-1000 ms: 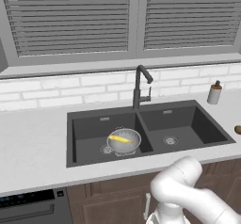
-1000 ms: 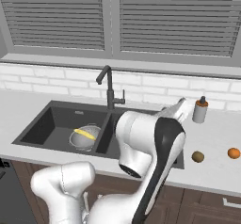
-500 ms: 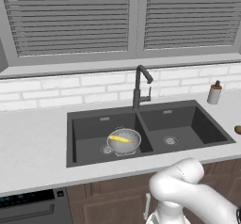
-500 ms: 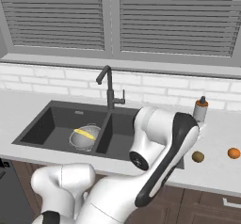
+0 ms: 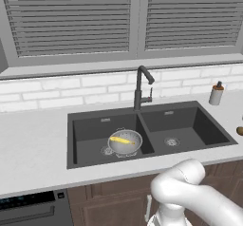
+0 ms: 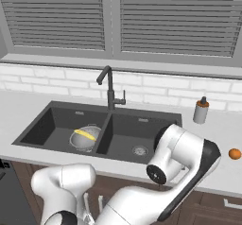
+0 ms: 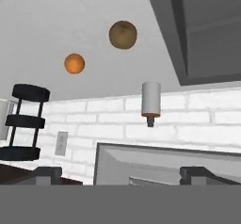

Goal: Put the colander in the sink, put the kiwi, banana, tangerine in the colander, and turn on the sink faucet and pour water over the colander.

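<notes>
Right, from the left base view I see the colander (image 5: 125,142) sitting in the left basin of the sink (image 5: 204,125), the banana (image 5: 121,140) lying inside it, and the sink faucet (image 5: 141,87) standing behind the divider.

In the right base view the tangerine (image 6: 235,153) rests on the table (image 6: 220,125) at the far right, with the soap bottle (image 6: 201,110) near the wall.

In the hand view my pincer (image 7: 121,174) stands wide and empty. Ahead of its tips lie the kiwi (image 7: 123,35) and the tangerine, apart on the table, the soap bottle farther off.
</notes>
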Robot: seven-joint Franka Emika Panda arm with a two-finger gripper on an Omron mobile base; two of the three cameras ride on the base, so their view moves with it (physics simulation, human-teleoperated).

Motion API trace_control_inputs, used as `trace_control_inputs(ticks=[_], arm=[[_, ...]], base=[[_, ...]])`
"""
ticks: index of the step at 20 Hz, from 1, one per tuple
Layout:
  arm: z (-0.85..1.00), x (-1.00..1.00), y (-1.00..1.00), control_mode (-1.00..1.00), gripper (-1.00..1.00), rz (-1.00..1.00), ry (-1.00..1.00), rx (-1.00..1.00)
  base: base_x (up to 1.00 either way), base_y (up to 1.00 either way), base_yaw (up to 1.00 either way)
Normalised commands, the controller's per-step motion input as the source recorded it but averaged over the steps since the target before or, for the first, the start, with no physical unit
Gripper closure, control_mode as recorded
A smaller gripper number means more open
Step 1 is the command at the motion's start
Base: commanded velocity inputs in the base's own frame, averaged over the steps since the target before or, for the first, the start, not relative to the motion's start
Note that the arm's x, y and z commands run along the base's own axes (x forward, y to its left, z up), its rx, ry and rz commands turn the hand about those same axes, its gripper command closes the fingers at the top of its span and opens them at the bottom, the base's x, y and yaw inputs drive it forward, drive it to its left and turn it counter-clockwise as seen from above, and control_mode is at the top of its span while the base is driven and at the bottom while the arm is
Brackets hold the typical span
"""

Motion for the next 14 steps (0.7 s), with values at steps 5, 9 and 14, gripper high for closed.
trace_control_inputs(ticks=[5,9,14], arm=[[-0.34,-0.03,-0.34,-1.0,-1.0,0.09,0.06,0.14],[-0.29,0.0,-0.3,-1.0,-1.0,0.03,0.06,0.0],[-0.38,0.0,-0.23,-1.0,-1.0,0.0,0.14,0.0]], base=[[0.0,0.0,0.0],[0.0,0.0,0.0],[0.0,0.0,0.0]])
